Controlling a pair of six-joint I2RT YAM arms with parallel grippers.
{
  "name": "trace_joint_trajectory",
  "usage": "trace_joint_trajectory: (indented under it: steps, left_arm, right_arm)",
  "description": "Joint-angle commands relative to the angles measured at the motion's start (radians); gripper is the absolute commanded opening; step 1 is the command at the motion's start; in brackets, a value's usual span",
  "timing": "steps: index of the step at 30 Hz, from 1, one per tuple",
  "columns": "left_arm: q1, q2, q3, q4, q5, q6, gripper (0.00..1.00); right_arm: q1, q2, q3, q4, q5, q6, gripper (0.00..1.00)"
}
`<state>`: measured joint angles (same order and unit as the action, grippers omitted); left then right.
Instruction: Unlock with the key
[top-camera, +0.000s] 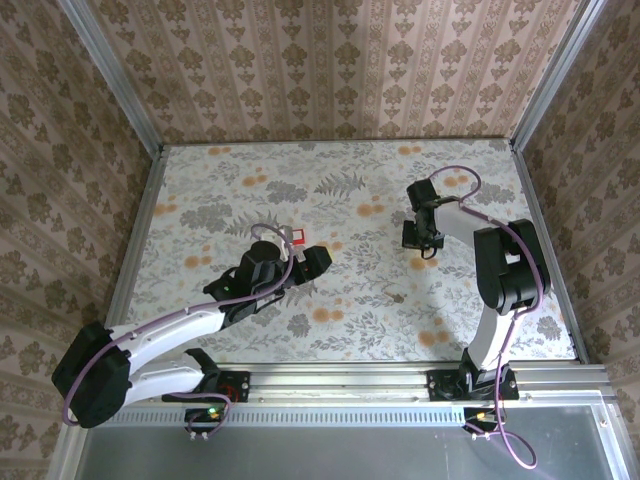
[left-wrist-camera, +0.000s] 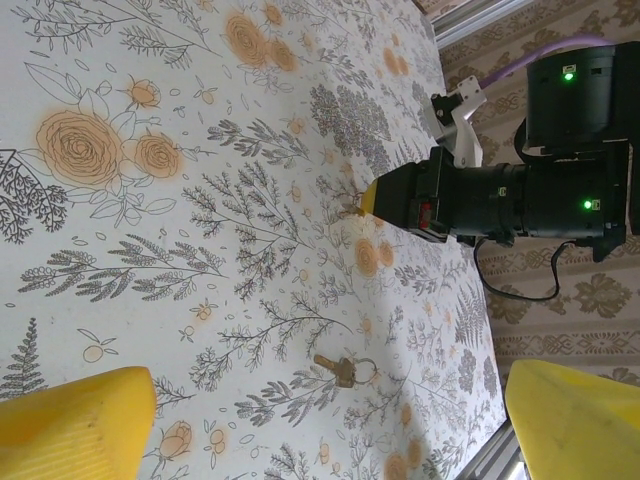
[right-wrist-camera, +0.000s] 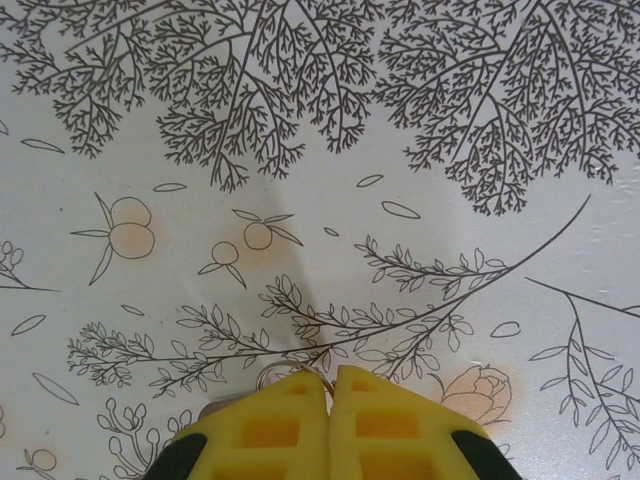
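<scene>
The right tool (right-wrist-camera: 330, 380) hides most of a metal ring (right-wrist-camera: 268, 374).

I see a table cover (top-camera: 350, 300) printed all over with grey ferns, line-drawn leafy sprigs and orange blossoms, white ground. Faint crease (right-wrist-camera: 300, 290) in it on the right wrist view, running between the sprigs. Three walls boxed around it, all in beige damask-stripe wallpaper: back wall (top-camera: 330, 70), left wall (top-camera: 50, 200), right wall (top-camera: 600, 150). Aluminium corner posts at back left (top-camera: 110, 75) and back right (top-camera: 560, 70). Slotted aluminium rail (top-camera: 340, 378) runs along the near table edge, plain grey metal sheet (top-camera: 350, 440) just below it. Left wrist view catches the same wallpaper beyond the cloth's far edge
</scene>
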<state>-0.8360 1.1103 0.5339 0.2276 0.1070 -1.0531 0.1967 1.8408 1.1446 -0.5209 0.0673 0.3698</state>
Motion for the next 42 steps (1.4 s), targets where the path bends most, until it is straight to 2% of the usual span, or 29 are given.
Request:
trace_joint_trajectory:
  steps: [1, 8, 13, 20, 25, 29, 36, 42]
  left_arm:
    - [0.005, -0.008, -0.004, 0.044, -0.010, 0.019, 0.91]
    - [-0.013, 0.089, 0.009, 0.211, 0.033, -0.054, 0.91]
    - [-0.041, 0.232, 0.046, 0.380, 0.076, -0.134, 0.91]
    - [-0.067, 0.444, 0.082, 0.630, 0.109, -0.280, 0.88]
    - [-0.098, 0.593, 0.105, 0.827, 0.102, -0.447, 0.88]
    - [-0.131, 0.751, 0.119, 1.073, 0.084, -0.681, 0.85]
    - [-0.171, 0.715, 0.080, 1.067, -0.031, -0.815, 0.87]
    - [-0.175, 0.706, 0.054, 1.067, -0.071, -0.926, 0.88]
  right_arm:
    - [0.007, -0.010, -0.046, -0.021, -0.048, 0.027, 0.00]
    - [0.009, -0.133, -0.152, 0.117, -0.085, 0.127, 0.00]
    - [0.010, -0.253, -0.229, 0.193, -0.131, 0.201, 0.00]
    - [0.027, -0.388, -0.268, 0.185, -0.147, 0.231, 0.00]
    - [0.053, -0.508, -0.258, 0.174, -0.182, 0.242, 0.00]
    - [0.118, -0.589, -0.240, 0.175, -0.192, 0.257, 0.00]
    - [0.244, -0.674, -0.288, 0.236, -0.158, 0.331, 0.00]
    - [0.322, -0.733, -0.338, 0.326, -0.153, 0.400, 0.00]
